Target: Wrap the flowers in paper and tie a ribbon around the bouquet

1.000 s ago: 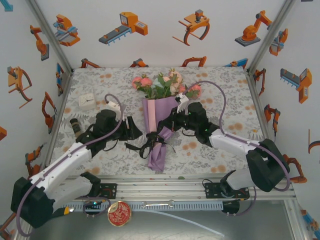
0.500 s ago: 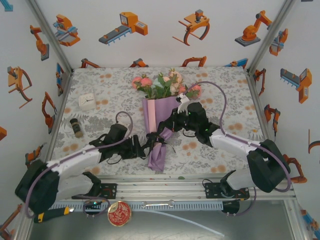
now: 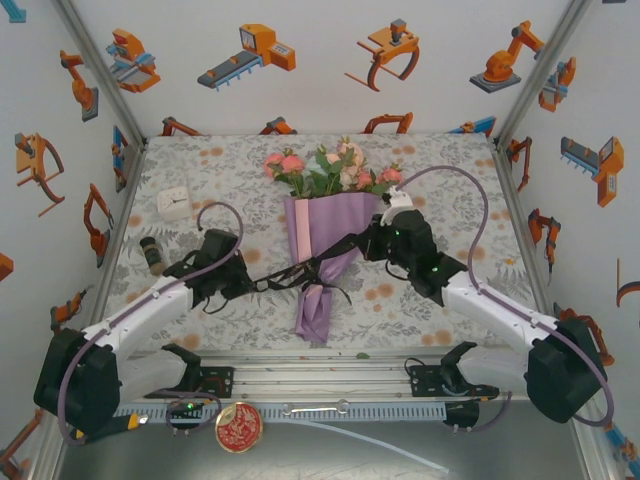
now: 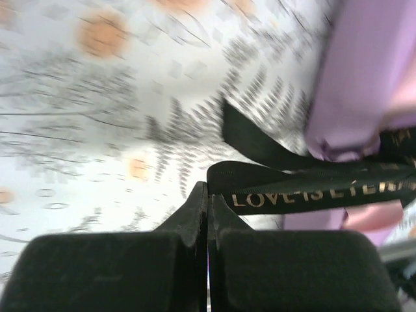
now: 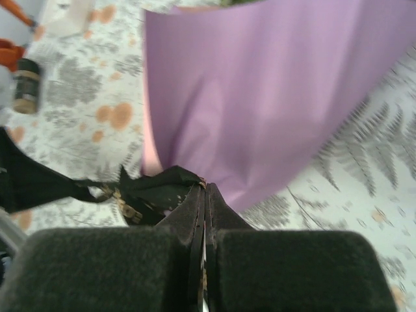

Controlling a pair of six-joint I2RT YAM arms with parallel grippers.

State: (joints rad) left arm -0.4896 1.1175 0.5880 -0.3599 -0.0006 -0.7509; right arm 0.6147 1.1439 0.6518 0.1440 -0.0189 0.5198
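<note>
The left gripper [image 3: 247, 281] is pinched shut on one end of the long narrow black ribbon [image 3: 300, 267]; the strip stretches across the lilac-purple paper-cone bouquet [image 3: 325, 232], lying centrally with pink and cream blooms [image 3: 330, 170] at its far end; the right gripper [image 3: 366, 243] clamps the other end.

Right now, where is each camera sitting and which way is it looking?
Top external: above and behind, facing down at the table; both arms show.
Left wrist: on the left arm, facing the ribbon; shut left gripper shows.
Right wrist: on the right arm, facing the paper; shut right gripper shows.
Shared: both wrists see ribbon and paper.
</note>
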